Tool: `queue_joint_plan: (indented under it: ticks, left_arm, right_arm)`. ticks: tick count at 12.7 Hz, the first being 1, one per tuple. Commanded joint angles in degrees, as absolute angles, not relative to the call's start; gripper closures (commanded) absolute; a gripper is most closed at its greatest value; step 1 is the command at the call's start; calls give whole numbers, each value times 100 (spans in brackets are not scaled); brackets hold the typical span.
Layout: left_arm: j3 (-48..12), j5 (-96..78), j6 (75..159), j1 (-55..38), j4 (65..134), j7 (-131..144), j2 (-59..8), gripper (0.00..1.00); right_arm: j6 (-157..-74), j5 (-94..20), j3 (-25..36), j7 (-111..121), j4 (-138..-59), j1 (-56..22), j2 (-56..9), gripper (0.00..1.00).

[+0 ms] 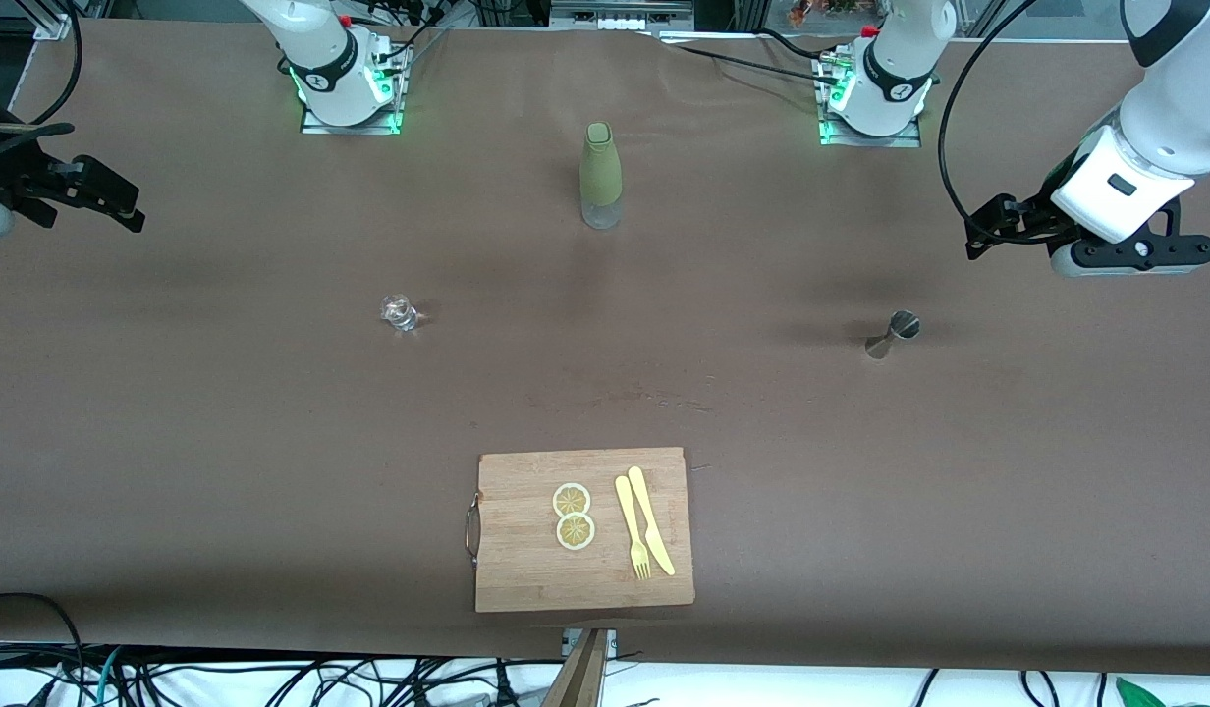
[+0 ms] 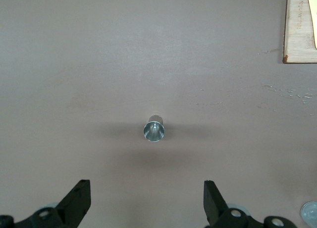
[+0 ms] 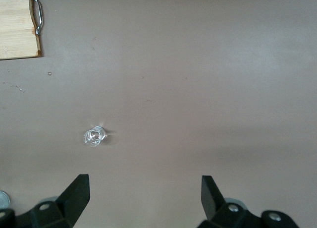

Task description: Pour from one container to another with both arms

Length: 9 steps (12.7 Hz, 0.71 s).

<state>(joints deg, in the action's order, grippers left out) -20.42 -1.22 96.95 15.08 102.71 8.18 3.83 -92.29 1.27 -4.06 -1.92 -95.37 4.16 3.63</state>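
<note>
From the front, a green-sleeved bottle [image 1: 600,175] stands between the bases on the table [image 1: 222,442]; the left wrist view shows the left end effector [image 2: 147,200] spread wide over a metal jigger [image 2: 154,130]; the right wrist view shows the right end effector [image 3: 145,197] equally wide near a small clear glass [image 3: 94,137].

Plain brown counter [image 1: 271,442] noted. Olive-green sleeved bottle with clear glass base [image 1: 600,177]. Small clear glass [image 1: 400,313], colourless. Silver metal jigger [image 1: 894,334]. Pale tan wooden cutting board [image 1: 526,570] with grain lines; on it, two yellow-and-white lemon slices [image 1: 573,516], pale yellow fork [image 1: 632,525] and knife [image 1: 651,518]. White arms with black bands [image 1: 1145,147].
</note>
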Motion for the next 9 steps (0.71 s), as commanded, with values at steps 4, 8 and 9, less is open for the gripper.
queue_joint_plan:
  ticks: [4,8,9]
  left_arm:
    - [-2022,-351,9677,1591,10248,738,439,0]
    - [-1995,-825,9659,1871,10266,64,492,0]
    - [-2030,-974,9659,2029,10266,-260,518,0]
  right_arm:
    - [-9185,141,-396,-167,-9501,413,369,0]
    - [-9176,141,-396,-176,-9492,413,369,0]
    - [-9176,141,-396,-176,-9492,413,369,0]
